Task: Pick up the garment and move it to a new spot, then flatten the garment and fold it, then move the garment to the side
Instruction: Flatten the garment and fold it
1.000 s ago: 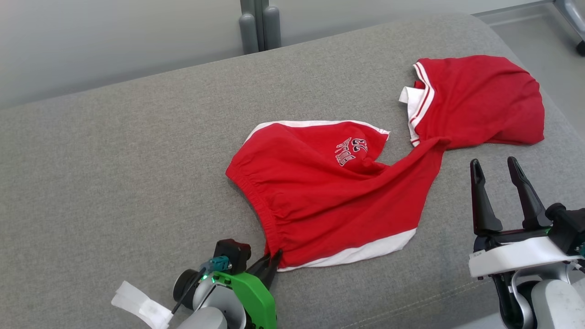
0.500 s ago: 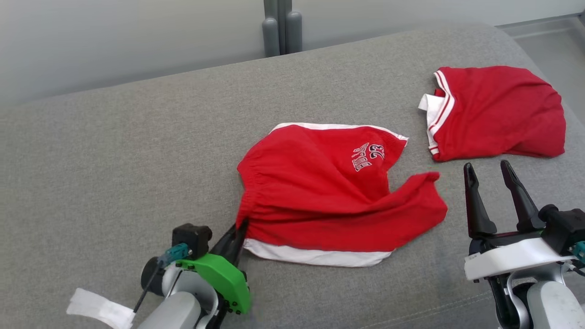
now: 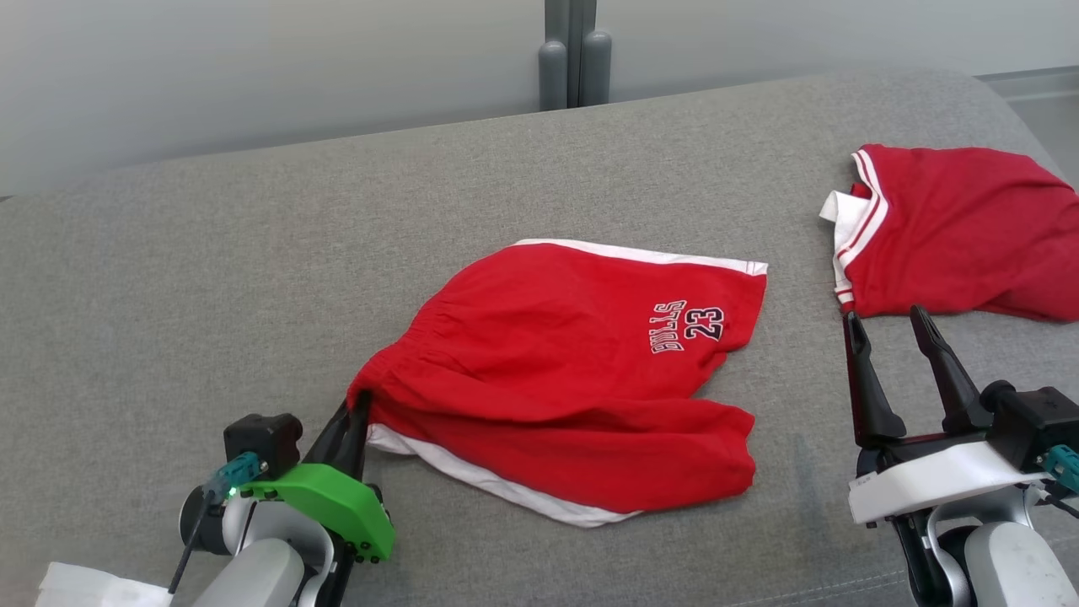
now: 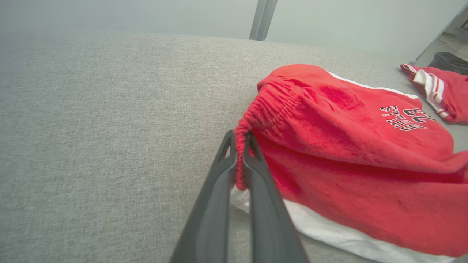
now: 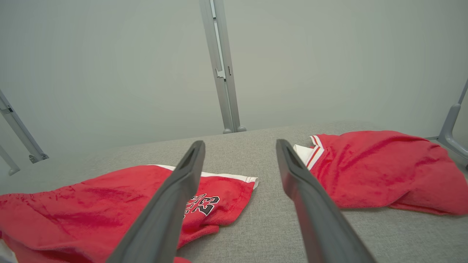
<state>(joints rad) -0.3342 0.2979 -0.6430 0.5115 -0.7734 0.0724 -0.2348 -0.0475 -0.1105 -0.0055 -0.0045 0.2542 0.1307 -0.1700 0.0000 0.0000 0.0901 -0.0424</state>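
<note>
Our left gripper is clenched on the waistband of the red shorts, rumpled near the grey cushion's front edge. We judge this the moving step. Next: drag the shorts a little further left, let go. Our right gripper hangs beside them, jaws apart.

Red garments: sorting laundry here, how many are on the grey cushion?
2. The red shorts lie at centre, waistband pinched between the fingers of the left gripper; the red top lies far right, apart. None seems hidden.
</note>
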